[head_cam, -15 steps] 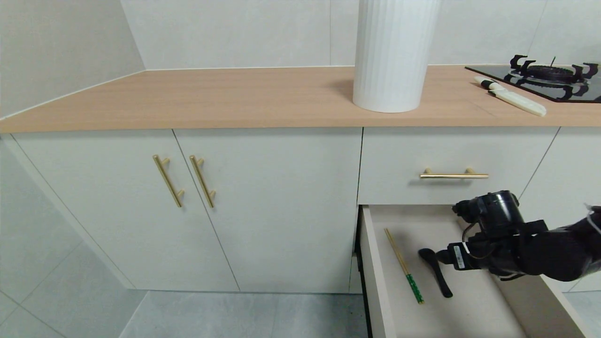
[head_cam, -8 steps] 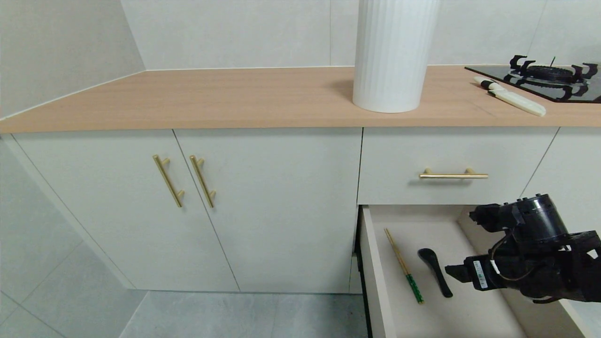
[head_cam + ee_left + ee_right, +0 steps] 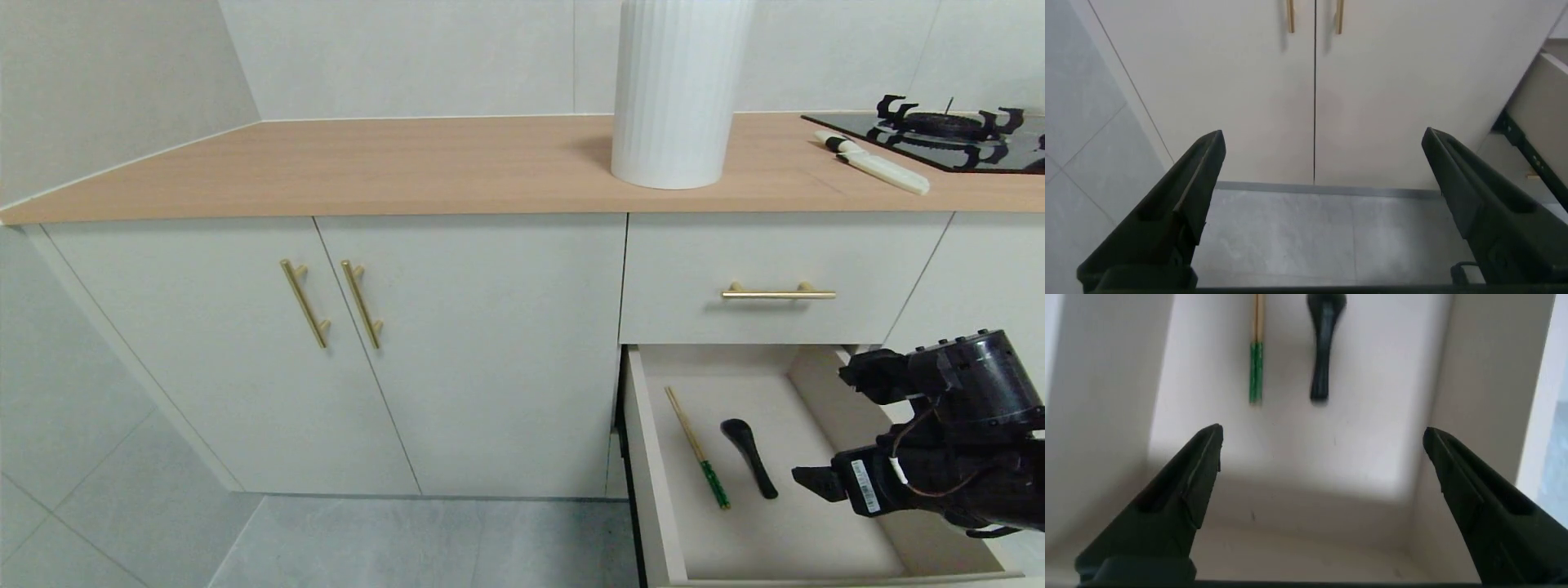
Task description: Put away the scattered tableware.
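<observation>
Pale tiled walls, meeting in a corner at the left. Along the back wall, a long wooden countertop with a black hob set in at its right end. Underneath, two light cabinet doors side by side, with gold bar handles near their shared edge. To the right, a shut drawer front with a level gold handle, and just below it an open drawer, pulled out. Grey tiled floor in front. Soft, even light throughout.
</observation>
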Tool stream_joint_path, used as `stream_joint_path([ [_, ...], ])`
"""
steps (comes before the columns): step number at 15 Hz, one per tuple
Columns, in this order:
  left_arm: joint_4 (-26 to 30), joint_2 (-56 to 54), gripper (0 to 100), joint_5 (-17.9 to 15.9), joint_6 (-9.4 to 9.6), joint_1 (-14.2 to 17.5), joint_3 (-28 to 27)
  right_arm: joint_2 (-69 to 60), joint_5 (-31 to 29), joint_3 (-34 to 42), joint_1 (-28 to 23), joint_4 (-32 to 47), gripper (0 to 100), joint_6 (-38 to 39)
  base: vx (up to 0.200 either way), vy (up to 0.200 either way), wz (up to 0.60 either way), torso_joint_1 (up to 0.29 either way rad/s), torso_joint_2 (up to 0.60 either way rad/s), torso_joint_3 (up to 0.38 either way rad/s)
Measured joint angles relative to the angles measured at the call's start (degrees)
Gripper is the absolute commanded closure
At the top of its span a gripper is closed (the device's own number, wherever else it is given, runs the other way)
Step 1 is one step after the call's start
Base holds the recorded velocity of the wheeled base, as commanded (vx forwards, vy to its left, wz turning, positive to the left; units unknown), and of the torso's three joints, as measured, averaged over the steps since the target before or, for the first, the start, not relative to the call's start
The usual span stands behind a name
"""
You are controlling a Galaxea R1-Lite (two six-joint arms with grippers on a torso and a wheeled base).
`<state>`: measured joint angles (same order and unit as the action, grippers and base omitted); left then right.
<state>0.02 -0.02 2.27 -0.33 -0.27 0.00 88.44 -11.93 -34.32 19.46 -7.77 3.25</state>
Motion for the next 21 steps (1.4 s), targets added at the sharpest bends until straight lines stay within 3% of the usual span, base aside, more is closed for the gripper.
stream_joint_path([
  [10, -0.02, 0.0, 0, 0.0, 0.0, 0.0, 0.0, -4.13, 0.78, 2.71, 6.72, 8.58, 0, -5.66, 0.0, 0.0, 0.0, 0.0, 0.0, 0.0],
  [15, -0.02, 0.0, 0, 0.0, 0.0, 0.0, -0.02, -9.58, 8.37, 8.63, 9.62, 8.78, 0, -14.97, 0.0, 0.0, 0.0, 0.0, 0.0, 0.0],
  [21, -0.02, 0.0, 0, 0.0, 0.01, 0.0, -0.02, -10.78, 11.93, 12.68, 14.45, 8.72, 0, -15.46, 0.0, 0.0, 0.0, 0.0, 0.0, 0.0],
])
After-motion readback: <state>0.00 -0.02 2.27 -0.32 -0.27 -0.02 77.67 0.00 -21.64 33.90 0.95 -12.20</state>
